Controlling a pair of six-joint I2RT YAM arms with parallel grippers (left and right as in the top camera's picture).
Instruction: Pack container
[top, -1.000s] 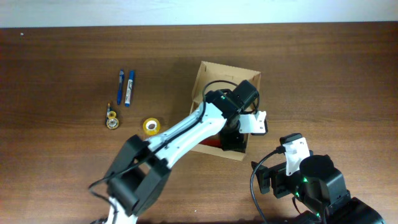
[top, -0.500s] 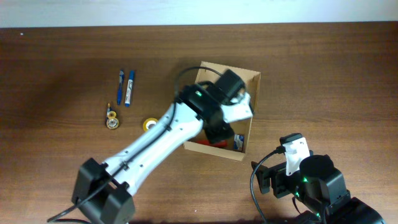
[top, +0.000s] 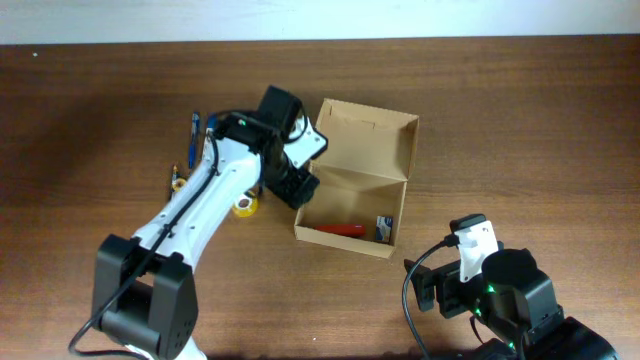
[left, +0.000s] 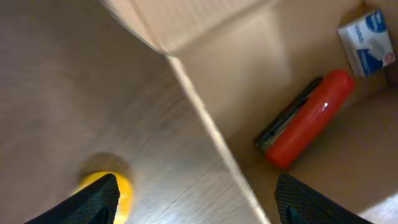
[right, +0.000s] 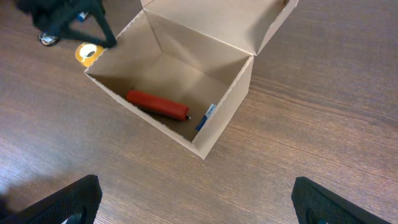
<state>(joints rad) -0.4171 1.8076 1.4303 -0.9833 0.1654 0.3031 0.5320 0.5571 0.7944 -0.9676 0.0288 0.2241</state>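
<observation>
Your left gripper (top: 296, 183) hangs over the left rim of the small plain brown cardboard box (top: 360, 190). Its jaws are spread wide with nothing between them, one finger over the tabletop and the other over the box's inside. The box sits right of centre on the dark wooden table (top: 520, 110), its flap lid standing open on the far side. Inside lie a red cylindrical marker (top: 335, 229) and a small blue-and-white packet (top: 384, 228). A yellow tape roll (top: 243, 205) rests just beside the box's left wall. Your right gripper (right: 196, 208) is parked near the table's front edge, jaws wide apart and empty.
</observation>
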